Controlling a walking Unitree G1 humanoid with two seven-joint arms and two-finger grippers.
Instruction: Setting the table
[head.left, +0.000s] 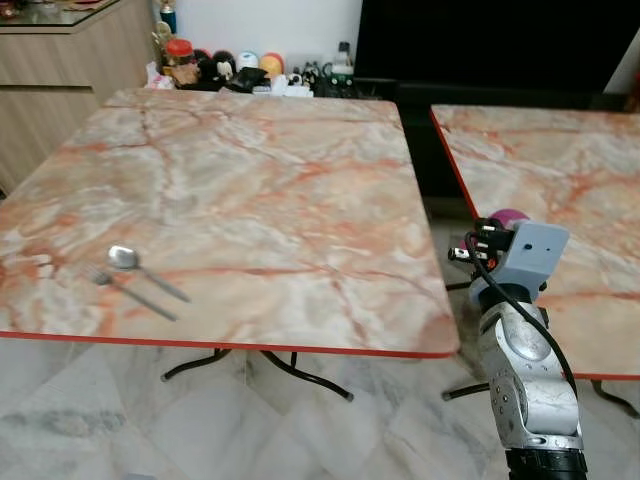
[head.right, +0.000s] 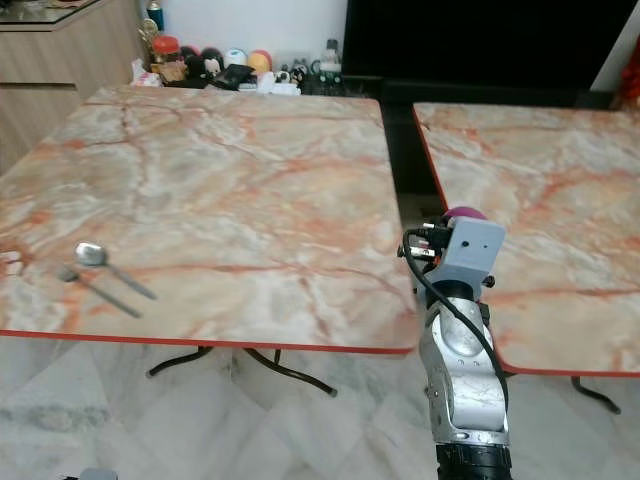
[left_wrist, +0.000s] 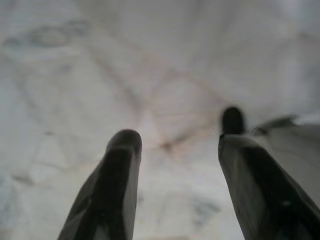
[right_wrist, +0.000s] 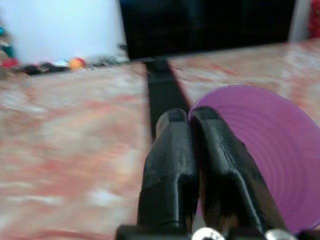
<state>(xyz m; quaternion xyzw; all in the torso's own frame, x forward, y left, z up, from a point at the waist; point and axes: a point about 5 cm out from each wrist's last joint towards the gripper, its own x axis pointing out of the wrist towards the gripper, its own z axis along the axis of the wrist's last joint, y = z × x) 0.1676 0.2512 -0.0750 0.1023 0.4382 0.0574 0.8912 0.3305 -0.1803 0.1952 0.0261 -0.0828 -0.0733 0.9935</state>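
Observation:
My right gripper (right_wrist: 190, 117) is shut on the rim of a purple plate (right_wrist: 260, 140). It holds the plate in the air over the gap between the two marble tables, where the plate's edge (head.left: 510, 216) peeks out past the grey wrist box. A metal spoon (head.left: 125, 258) and a fork (head.left: 130, 292) lie side by side near the front left corner of the left table (head.left: 260, 170). My left gripper (left_wrist: 177, 142) hangs open above the marble floor, holding nothing.
A second marble table (head.left: 560, 170) stands on the right across a narrow gap (head.left: 430, 160). Jars, balls and small clutter (head.left: 240, 68) stand behind the left table's far edge. A wooden cabinet (head.left: 50, 70) is at the far left, and a black screen (head.left: 490, 40) stands behind.

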